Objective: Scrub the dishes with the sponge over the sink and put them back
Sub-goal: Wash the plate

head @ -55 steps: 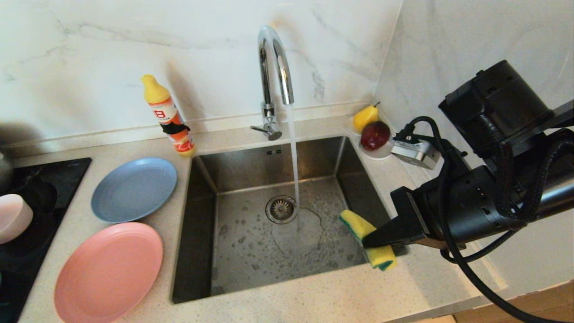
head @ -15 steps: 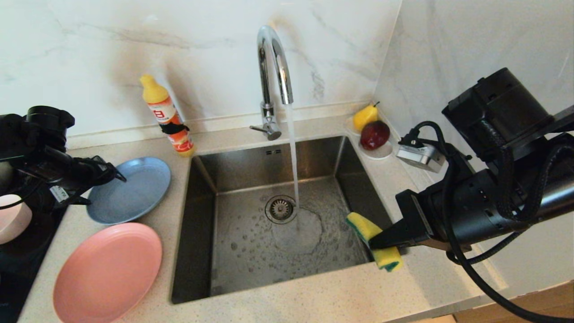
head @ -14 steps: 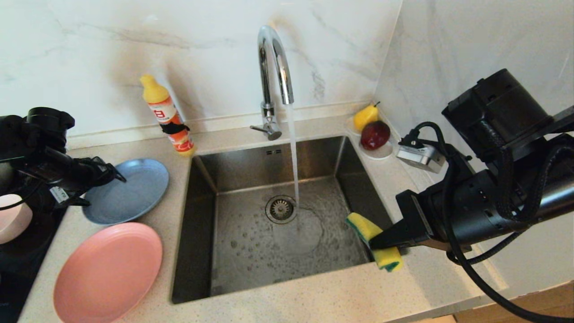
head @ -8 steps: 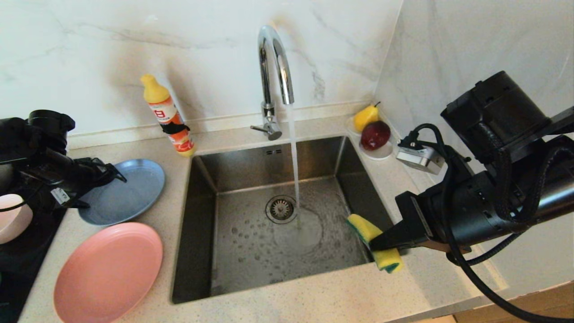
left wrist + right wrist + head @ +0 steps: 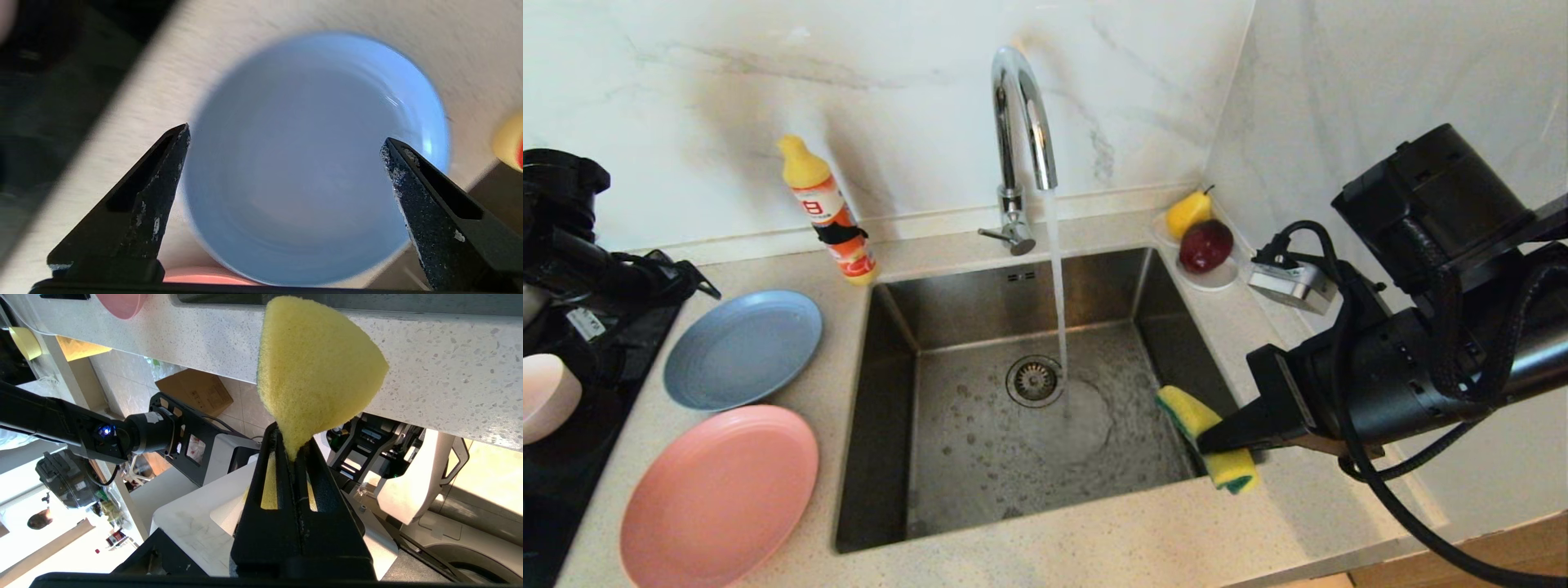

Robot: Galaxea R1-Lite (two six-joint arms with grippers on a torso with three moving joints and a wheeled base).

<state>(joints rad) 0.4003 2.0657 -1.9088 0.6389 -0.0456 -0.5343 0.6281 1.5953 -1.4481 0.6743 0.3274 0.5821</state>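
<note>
My left gripper [image 5: 286,147] jaws gape above the grey-blue plate [image 5: 742,349]; my right gripper [image 5: 1213,437] clenches the sponge [image 5: 1207,437] at the sink's [image 5: 882,425] four o'clock.

Open counter lies between the round grey-blue plate [image 5: 742,349] and the rectangular brushed-steel sink [image 5: 1013,400]. The round pink plate [image 5: 719,494] sits just in front of the grey-blue one, closing off that side. An orange detergent bottle with a yellow cap [image 5: 829,214] stands behind them near the sink's back corner. The tall chrome gooseneck tap [image 5: 1017,147] and its running stream split the basin's middle (the right half is partly taken by the yellow-and-green sponge [image 5: 1207,437]).
</note>
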